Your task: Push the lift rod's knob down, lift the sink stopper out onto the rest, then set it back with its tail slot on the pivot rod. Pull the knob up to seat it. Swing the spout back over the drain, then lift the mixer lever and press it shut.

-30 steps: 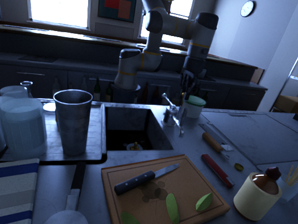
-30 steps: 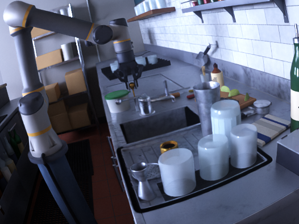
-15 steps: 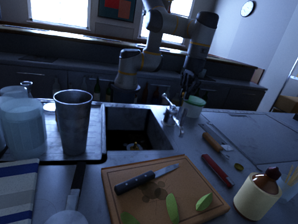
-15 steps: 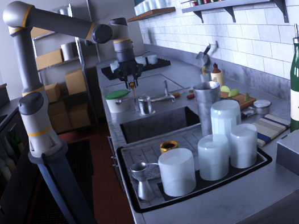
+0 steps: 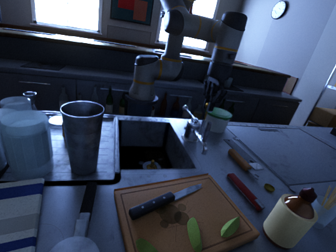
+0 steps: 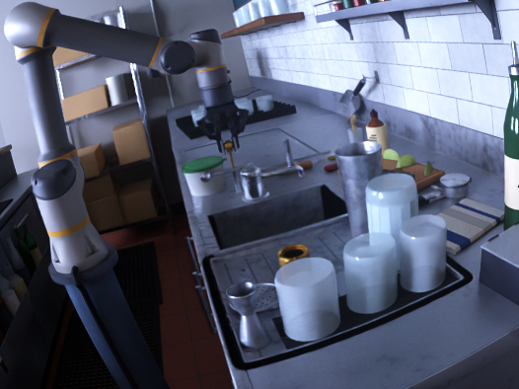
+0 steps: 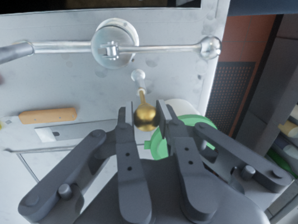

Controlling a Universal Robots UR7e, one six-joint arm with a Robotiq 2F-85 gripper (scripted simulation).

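Observation:
My gripper (image 7: 145,111) (image 6: 228,143) (image 5: 214,101) hangs above the counter behind the faucet, clamped on the brass knob (image 7: 144,117) (image 6: 228,145) of the lift rod, which stands raised on its thin stem (image 7: 141,93). The faucet body (image 7: 115,47) (image 6: 252,181) (image 5: 191,124) sits just ahead, its spout (image 5: 203,140) (image 6: 282,170) swung sideways over the counter away from the basin. The mixer lever (image 7: 173,48) (image 5: 189,113) (image 6: 217,174) ends in a round ball. The brass-topped stopper (image 5: 152,164) sits at the drain in the dark sink (image 5: 150,145).
A white tub with a green lid (image 5: 218,118) (image 6: 203,174) (image 7: 178,131) stands right beside the lift rod. A cleaver with a wooden handle (image 5: 242,157) (image 7: 47,115) lies on the counter. A steel cup (image 5: 82,138) and frosted tumblers (image 6: 370,247) crowd the drainer tray.

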